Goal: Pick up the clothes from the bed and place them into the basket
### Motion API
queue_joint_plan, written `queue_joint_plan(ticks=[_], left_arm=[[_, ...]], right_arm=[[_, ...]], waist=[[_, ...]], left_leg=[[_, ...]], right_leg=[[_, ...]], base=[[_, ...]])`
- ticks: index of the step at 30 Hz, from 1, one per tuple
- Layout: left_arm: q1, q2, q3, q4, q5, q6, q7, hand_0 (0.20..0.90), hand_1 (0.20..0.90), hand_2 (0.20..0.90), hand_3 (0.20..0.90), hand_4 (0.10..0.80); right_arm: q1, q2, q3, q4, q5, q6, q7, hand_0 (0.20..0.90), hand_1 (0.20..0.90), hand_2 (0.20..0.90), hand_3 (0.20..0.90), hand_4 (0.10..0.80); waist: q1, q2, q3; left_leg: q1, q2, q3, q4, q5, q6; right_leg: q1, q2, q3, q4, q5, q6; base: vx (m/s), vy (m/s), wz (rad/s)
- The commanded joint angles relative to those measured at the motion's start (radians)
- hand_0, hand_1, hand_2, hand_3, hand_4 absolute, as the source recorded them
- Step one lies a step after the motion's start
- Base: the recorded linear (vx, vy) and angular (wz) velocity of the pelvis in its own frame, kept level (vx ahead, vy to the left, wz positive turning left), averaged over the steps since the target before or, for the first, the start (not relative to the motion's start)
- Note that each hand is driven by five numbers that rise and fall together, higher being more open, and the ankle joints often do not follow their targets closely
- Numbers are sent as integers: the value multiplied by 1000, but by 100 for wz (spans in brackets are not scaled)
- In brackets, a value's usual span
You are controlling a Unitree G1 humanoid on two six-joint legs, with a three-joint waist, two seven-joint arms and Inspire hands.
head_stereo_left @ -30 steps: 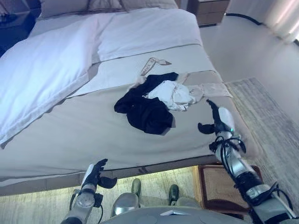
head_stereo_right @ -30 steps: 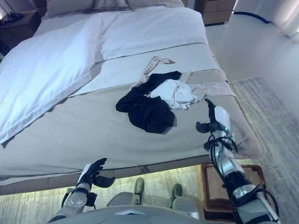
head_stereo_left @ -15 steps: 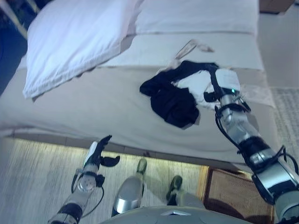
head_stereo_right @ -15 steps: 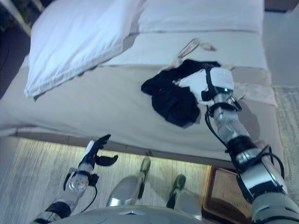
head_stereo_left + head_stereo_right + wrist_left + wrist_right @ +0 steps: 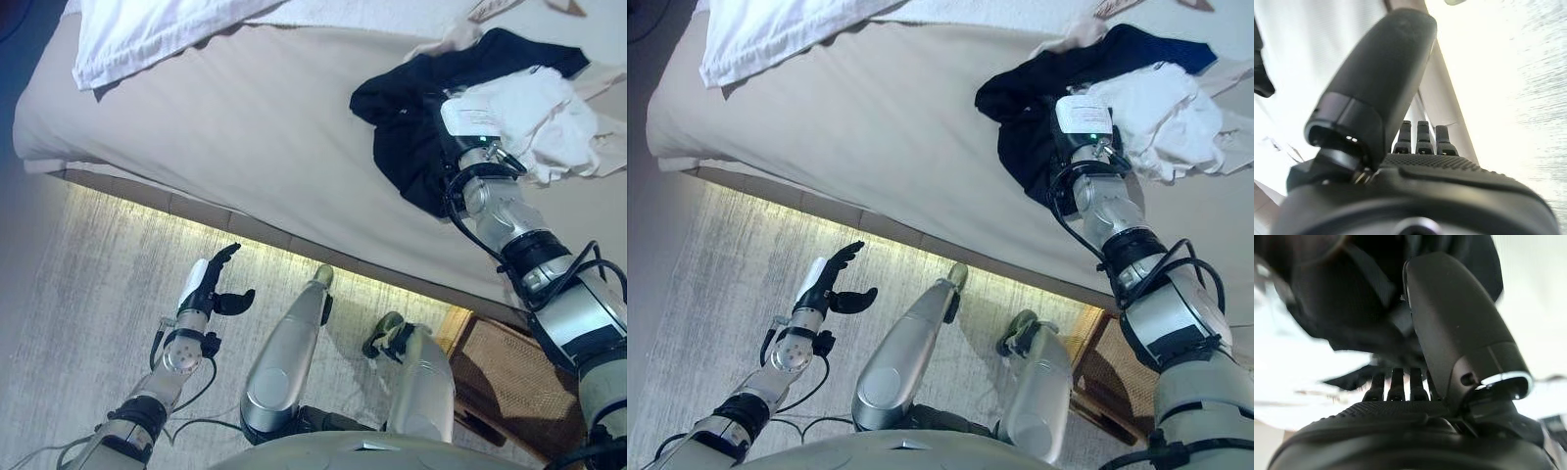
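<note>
1. Beige bedding fills the upper scene: the bed (image 5: 245, 127) is seen from its foot, with a white duvet (image 5: 147, 29) bunched at the far left corner and a pale rug (image 5: 88, 294) on the floor below.
2. Low on the left, the left hand (image 5: 208, 289) is held over the rug, fingers straight and thumb spread, nothing carried.
3. Right of centre, the black garment (image 5: 411, 117) lies on the bed, with the white garment (image 5: 534, 113) overlapping its right side.
4. The right hand (image 5: 1080, 125) is placed on the black garment; whether cloth is pinched cannot be told.
5. At the lower right, the basket (image 5: 509, 382) is glimpsed beside the bed.
6. Risk: only one layer may be caught, so the white garment could be dragged off the edge or left behind.
</note>
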Motion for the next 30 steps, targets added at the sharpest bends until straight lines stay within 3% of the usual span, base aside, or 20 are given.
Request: queue_joint_plan(ticks=[1,14,15,16,17,18,28,30], left_arm=[[26,51,-5,-134,-58,-112,54,900,900,900,900,800],[8,107,-18,-210,28,-101,208,900,900,900,900,800],[6,114,-12,-214,36,-101,218,900,900,900,900,800],[4,122,-7,-219,45,-101,227,900,900,900,900,800],[2,127,-3,-226,49,-96,234,900,900,900,900,800],[0,132,2,-231,52,-92,239,900,900,900,900,800],[-50,220,46,-310,281,-10,439,900,900,900,900,800],[-84,260,75,-365,183,-47,363,900,900,900,900,800]], right_arm=[[-141,-50,23,37,-29,27,-33,900,900,900,900,800],[-269,-129,70,252,21,126,35,900,900,900,900,800],[-270,-136,71,254,34,128,34,771,771,771,749,649],[-272,-146,71,254,47,125,30,514,514,514,450,350],[-273,-155,71,252,50,118,28,347,347,347,255,155],[-273,-163,70,248,55,112,29,300,300,300,200,100],[-226,-212,58,199,114,56,37,300,300,300,200,100],[-194,-208,48,175,125,58,40,300,300,300,200,100]], waist=[[13,20,-50],[-10,53,-23],[-12,53,-23],[-15,52,-23],[-18,51,-23],[-20,50,-23],[-51,32,-26],[-60,24,-32]], left_leg=[[-16,28,99,103,-127,48],[-262,59,125,350,-168,59],[-269,61,126,359,-170,60],[-275,64,127,370,-173,60],[-281,65,127,381,-176,58],[-285,68,127,389,-178,56],[-209,87,137,374,-180,40],[-186,95,138,364,-176,35]], right_leg=[[-73,64,-16,109,-3,-66],[-333,78,39,328,-47,-80],[-340,80,41,335,-49,-81],[-347,81,44,342,-50,-81],[-352,82,46,349,-51,-81],[-355,82,47,354,-51,-82],[-285,93,54,319,-42,-77],[-261,93,57,305,-36,-73]], base=[[-35,-6,9],[-52,-7,4],[-24,-8,3],[0,0,0],[-6,-11,6],[-2,-6,10],[33,10,-4],[77,8,1]])
